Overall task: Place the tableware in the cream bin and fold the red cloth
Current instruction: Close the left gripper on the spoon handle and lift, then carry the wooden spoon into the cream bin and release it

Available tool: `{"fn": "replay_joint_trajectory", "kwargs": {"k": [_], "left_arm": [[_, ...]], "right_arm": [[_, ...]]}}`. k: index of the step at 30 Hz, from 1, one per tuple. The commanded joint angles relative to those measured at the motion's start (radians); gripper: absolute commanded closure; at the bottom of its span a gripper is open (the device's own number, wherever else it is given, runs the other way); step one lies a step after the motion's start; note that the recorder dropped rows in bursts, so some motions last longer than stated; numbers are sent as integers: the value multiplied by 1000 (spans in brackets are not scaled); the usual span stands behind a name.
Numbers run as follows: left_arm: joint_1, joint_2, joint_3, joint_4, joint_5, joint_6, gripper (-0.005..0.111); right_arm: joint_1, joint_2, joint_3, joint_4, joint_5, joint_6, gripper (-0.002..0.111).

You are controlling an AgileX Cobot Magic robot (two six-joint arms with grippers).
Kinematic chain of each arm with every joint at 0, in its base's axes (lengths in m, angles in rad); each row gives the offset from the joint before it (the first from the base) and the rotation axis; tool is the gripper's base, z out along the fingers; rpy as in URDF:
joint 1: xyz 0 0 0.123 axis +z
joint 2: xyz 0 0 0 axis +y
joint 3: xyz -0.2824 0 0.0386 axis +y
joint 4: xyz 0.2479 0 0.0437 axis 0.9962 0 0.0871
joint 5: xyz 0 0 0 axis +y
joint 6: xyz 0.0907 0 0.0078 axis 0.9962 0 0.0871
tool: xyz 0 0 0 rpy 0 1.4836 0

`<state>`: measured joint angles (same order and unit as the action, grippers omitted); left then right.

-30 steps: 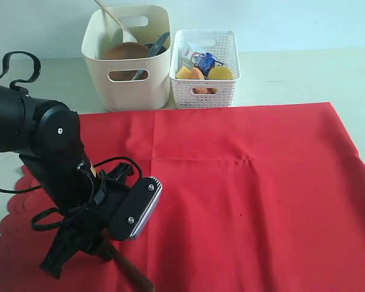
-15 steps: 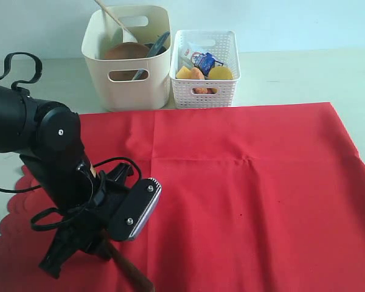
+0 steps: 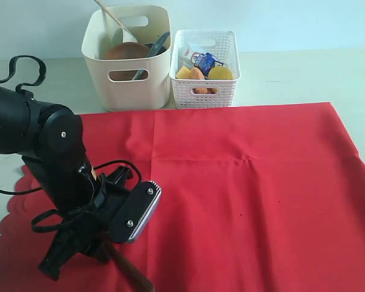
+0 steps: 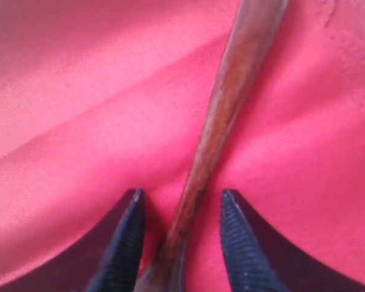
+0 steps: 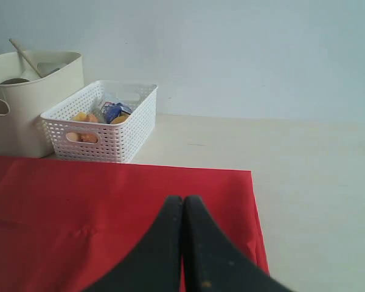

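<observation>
The red cloth [image 3: 243, 201] lies spread flat on the table, its scalloped edge at the left. A dark wooden spoon [image 3: 132, 272] rests on it near the front. My left gripper [image 4: 181, 194] is low over the cloth [image 4: 79, 121] and open, its fingers on either side of the spoon handle [image 4: 225, 103] without touching it. The cream bin [image 3: 128, 85] stands at the back left and holds a brown plate [image 3: 125, 51], a pale wooden stick [image 3: 112, 18] and other tableware. My right gripper [image 5: 183, 199] is shut on nothing above the cloth's [image 5: 79, 207] right part.
A white lattice basket [image 3: 205, 67] with food and a carton stands right of the cream bin. In the right wrist view the basket [image 5: 103, 131] and the bin [image 5: 30, 103] appear beyond the cloth. Bare pale table [image 3: 304, 73] surrounds the cloth.
My left arm has shifted only slightly over the spoon. The spoon and the cloth lie where they were.
</observation>
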<state>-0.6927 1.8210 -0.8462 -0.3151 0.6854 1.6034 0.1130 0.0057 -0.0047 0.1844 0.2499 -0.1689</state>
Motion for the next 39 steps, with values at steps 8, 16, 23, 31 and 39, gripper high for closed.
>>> {"fn": "replay_joint_trajectory", "kwargs": {"k": [8, 16, 23, 31, 39], "left_arm": [[-7, 6, 4, 32, 13, -10, 95], [-7, -36, 4, 36, 17, -10, 107], [-7, -122, 4, 36, 18, -10, 107], [-5, -240, 4, 36, -2, -13, 107], [-5, -381, 4, 36, -225, -417, 107]], "right_arm": [[-5, -6, 5, -2, -6, -5, 108], [-5, -6, 5, -2, -6, -5, 108], [-5, -6, 5, -2, -6, -5, 108], [-5, -6, 5, -2, -6, -5, 108], [-5, -6, 5, -2, -6, -5, 108]]}}
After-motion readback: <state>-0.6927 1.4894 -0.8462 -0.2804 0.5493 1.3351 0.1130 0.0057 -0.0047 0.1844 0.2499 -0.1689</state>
